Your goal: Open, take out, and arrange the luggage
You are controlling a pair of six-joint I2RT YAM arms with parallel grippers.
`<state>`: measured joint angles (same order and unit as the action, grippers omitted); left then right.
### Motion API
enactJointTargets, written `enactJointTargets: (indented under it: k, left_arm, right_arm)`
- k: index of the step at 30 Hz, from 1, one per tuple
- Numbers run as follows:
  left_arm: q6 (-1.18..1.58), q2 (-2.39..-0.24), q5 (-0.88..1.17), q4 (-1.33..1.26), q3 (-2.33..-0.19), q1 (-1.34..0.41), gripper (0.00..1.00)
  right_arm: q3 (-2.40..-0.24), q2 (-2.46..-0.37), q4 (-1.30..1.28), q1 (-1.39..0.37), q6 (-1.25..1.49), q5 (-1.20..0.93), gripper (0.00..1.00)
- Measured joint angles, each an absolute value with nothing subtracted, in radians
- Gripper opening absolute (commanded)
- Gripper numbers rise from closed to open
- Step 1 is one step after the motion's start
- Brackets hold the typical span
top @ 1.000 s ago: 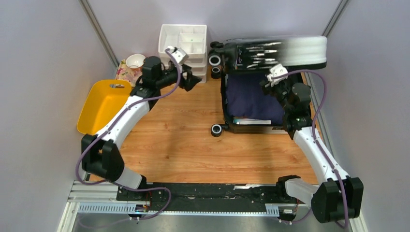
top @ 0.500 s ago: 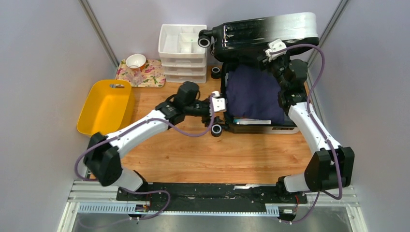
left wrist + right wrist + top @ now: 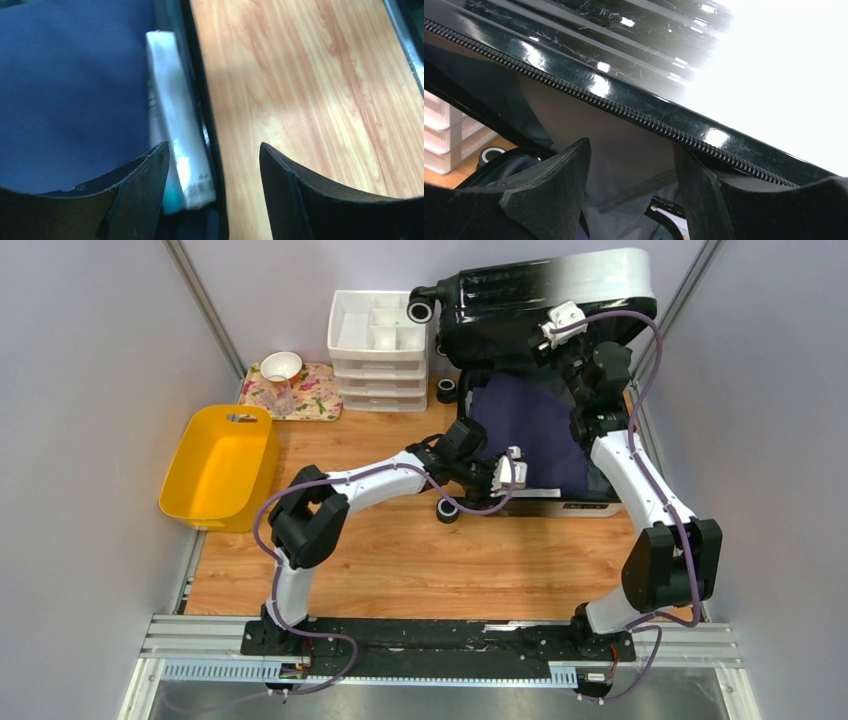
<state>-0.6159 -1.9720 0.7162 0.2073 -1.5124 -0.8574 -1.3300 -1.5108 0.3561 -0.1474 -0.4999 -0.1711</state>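
The luggage [image 3: 545, 300] lies open at the back right, its black-to-white lid tilted up. Dark blue cloth [image 3: 525, 425] fills the base, and a flat white packet [image 3: 535, 492] lies along the near rim. My left gripper [image 3: 513, 472] hovers open over that rim. In the left wrist view its fingers [image 3: 212, 155] straddle the packet [image 3: 175, 135] and the black rim, with the cloth [image 3: 70, 90] to the left. My right gripper [image 3: 556, 332] is open under the lid's edge. The right wrist view shows its fingers [image 3: 631, 150] against the grey lining [image 3: 624, 145] below the zipper [image 3: 624, 107].
A white drawer organizer [image 3: 378, 335] stands left of the luggage. A floral tray [image 3: 310, 395] with a white cup [image 3: 281, 365] sits beside it. A yellow bin [image 3: 215, 465] is at the left edge. A luggage wheel [image 3: 449, 508] pokes out onto the wood table [image 3: 400, 550].
My left arm has swung from the drawer organizer across to the luggage's near rim. My right gripper has risen, pushing the lid further up.
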Motion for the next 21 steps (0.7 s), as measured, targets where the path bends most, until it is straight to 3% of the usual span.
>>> enactJointTargets:
  k: [3, 4, 6, 8, 10, 21]
  left_arm:
    - [-0.605, -2.039, 0.731, 0.222, -1.562, -0.886, 0.59]
    - [-0.601, -2.054, 0.733, 0.224, -1.568, -0.89, 0.48]
    - [-0.603, -2.08, 0.732, 0.232, -1.574, -0.899, 0.38]
    - [-0.62, -2.09, 0.725, 0.229, -1.584, -0.901, 0.14]
    - [-0.641, -2.09, 0.73, 0.244, -1.588, -0.895, 0.0]
    - [-0.822, -1.908, 0.688, 0.235, -1.341, -0.907, 0.0]
  right_arm:
    - [-1.359, -1.533, 0.356, -0.147, -0.508, -0.161, 0.68]
    - [-1.366, -1.538, 0.355, -0.147, -0.511, -0.157, 0.68]
    - [-1.384, -1.551, 0.355, -0.147, -0.519, -0.146, 0.68]
    - [-1.405, -1.565, 0.353, -0.147, -0.526, -0.126, 0.68]
    - [-1.427, -1.582, 0.348, -0.145, -0.53, -0.107, 0.68]
    - [-1.591, -1.701, 0.336, -0.054, -0.555, 0.02, 0.68]
